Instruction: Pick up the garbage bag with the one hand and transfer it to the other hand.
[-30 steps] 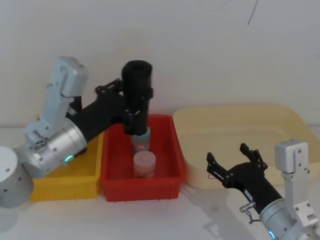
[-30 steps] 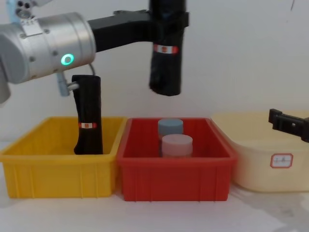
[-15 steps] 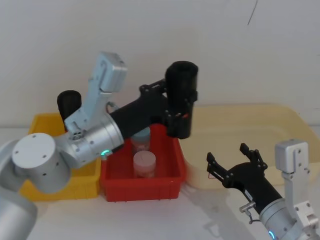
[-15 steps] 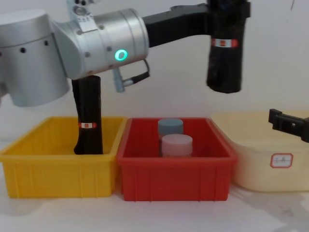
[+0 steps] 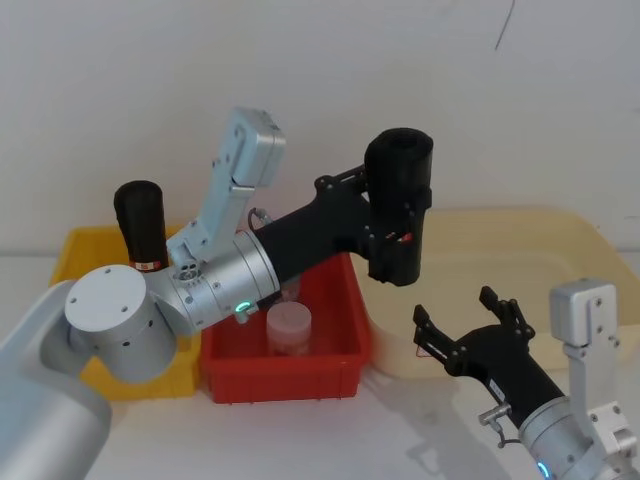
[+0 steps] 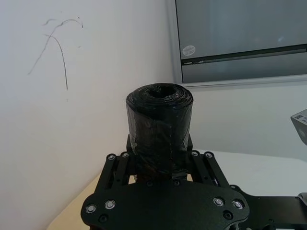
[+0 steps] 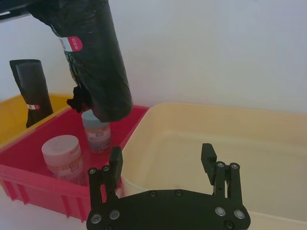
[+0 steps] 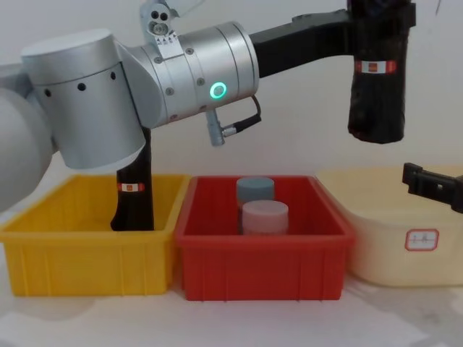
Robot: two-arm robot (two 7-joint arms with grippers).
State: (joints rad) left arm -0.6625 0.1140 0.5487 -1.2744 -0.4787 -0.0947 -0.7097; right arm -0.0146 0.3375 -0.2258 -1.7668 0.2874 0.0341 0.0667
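Jaws on the right gripper are spread wide with nothing between them. It sits nearest, low over the white tabletop just in front of the cream tub, and its fingers point up and away toward the left arm's load.

A little farther back is the red bin, with a pale pink cylinder standing upright toward its front and a blue-grey cylinder right behind it. The yellow bin sits touching the red one on the left, and a black roll with a small label band stands in it, tipped slightly.

The thick silver left arm, its green ring light lit, reaches across above both bins. At its end the left gripper has its jaws pinching the garbage bag from both sides around the middle. The garbage bag hangs close to upright in the air, its label band showing near the grip. It is about over the line where the red bin meets the cream tub, clear of both and well above the right gripper.

Behind everything is a plain white wall.
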